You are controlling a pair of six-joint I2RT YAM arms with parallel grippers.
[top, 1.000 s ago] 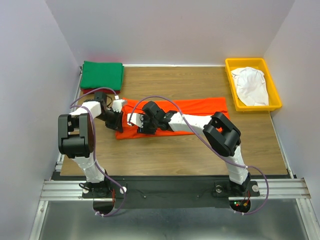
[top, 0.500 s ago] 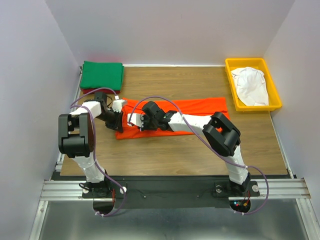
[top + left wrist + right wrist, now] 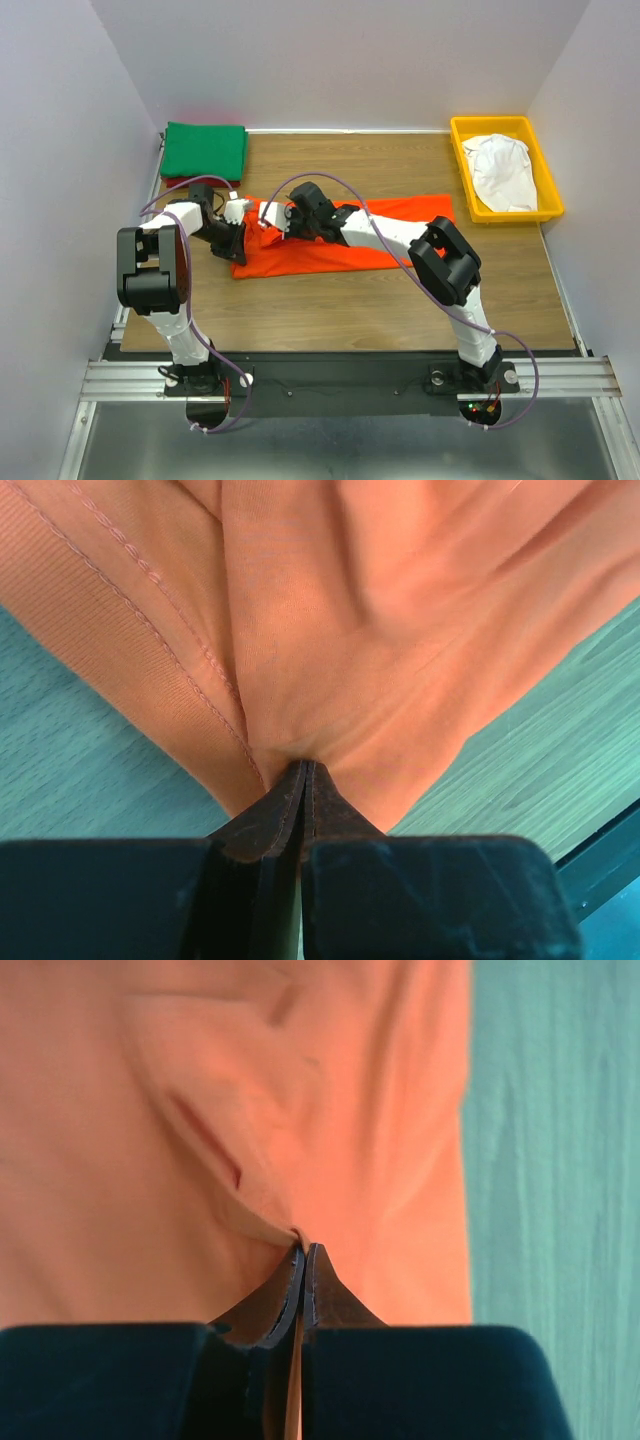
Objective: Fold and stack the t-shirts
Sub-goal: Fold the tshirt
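An orange t-shirt (image 3: 325, 258) lies as a long folded strip across the middle of the table. My left gripper (image 3: 238, 238) is at its left end, shut on a pinch of the orange cloth (image 3: 330, 660) close to the wood. My right gripper (image 3: 272, 222) is just right of it, shut on a raised fold of the same shirt (image 3: 250, 1110). A folded green t-shirt (image 3: 205, 150) sits at the back left, with a dark red edge (image 3: 177, 182) showing under it. A white t-shirt (image 3: 500, 170) lies crumpled in the tray.
The yellow plastic tray (image 3: 490, 122) stands at the back right corner. Walls close in the table on the left, back and right. Bare wood (image 3: 400, 300) shows in front of the orange shirt.
My right gripper has closed on the orange cloth and moved toward the back with it, pulling up a fold. The left gripper has kept its place and its grip.
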